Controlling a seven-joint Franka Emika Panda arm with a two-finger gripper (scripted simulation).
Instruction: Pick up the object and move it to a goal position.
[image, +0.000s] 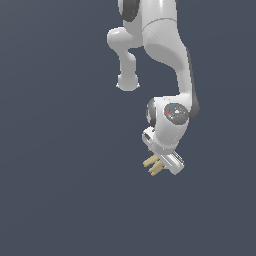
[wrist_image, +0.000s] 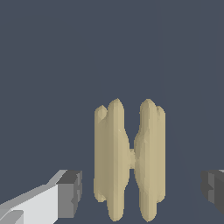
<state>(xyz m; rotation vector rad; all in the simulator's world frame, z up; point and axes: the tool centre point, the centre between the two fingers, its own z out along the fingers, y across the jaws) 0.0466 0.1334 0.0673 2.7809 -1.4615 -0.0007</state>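
Gripper (wrist_image: 140, 188) is spread wide in the wrist view, w/ gaps on both sides of the object (wrist_image: 130, 159), so nothing's gripped yet afaict. Going left to right in that view: one dark finger pad (wrist_image: 70, 194) on its pale finger, a gap, then the tan piece w/ its two parallel bars and the little cross bar joining them, another gap, then the other pad (wrist_image: 213, 190) right at the frame edge. Neither pad touches the wood.

In the exterior view the arm (image: 165, 55) comes down from the top and the hand (image: 167, 162) sits over the object (image: 153, 165), which pokes out toward that view's left. Floor is just plain dark blue-grey, no edges or corners to place things by, and I can't see any goal marker.

My read: this is the closing step. To do it well imo, keep the piece centred btwn the pads, close square onto the outer faces of the bars, and don't lift until both pads are seated. It sits closer to the first pad, so it might get nudged sideways.
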